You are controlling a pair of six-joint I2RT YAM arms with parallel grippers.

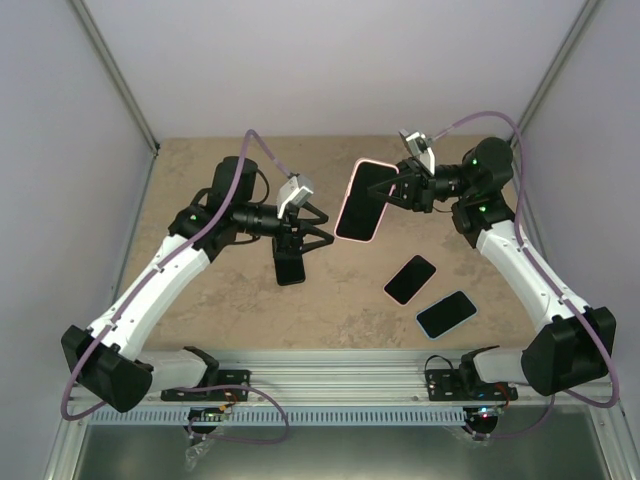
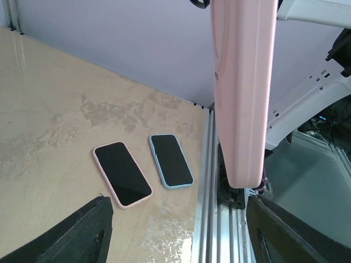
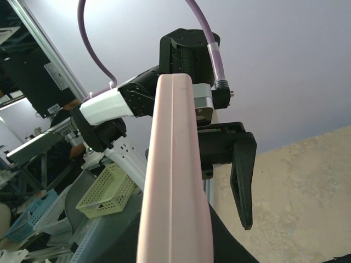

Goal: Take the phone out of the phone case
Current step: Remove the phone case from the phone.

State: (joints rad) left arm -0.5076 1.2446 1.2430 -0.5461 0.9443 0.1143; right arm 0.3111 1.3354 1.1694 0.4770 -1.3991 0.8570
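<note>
The pink case (image 1: 344, 205) has its phone (image 1: 365, 200) seated in it, dark screen up toward the top camera. It is lifted clear of the bench (image 1: 340, 300), tilted, above the middle of the work area. The right pincer (image 1: 398, 185) is clamped narrow on the case's far right edge and carries it.

The left pincer (image 1: 322, 228) stands wide with nothing between its fingers (image 2: 82, 235). It points at the case's left edge and is near it. Whether it touches cannot be told.

Two more cased phones lie flat on the bench, side by side and just apart, near the right arm's base. One has a pink rim (image 2: 122, 174) and the other a blue rim (image 2: 171, 160), both screens up.

Only the top view shows a dark phone-shaped slab (image 1: 290, 265) just below the left pincer. Whether it lies on the bench or hangs from the arm is unclear.

The left wrist view shows the held case edge-on as a tall pink strip with no screen visible, and gives the closest look at the two phones lying flat.

The right wrist view also sees the case edge-on. Beyond it is the left arm's wrist, with one of its dark fingers to the right of the case. A pale yellow mesh basket (image 3: 107, 189) sits off the bench in the background, its contents out of sight.
</note>
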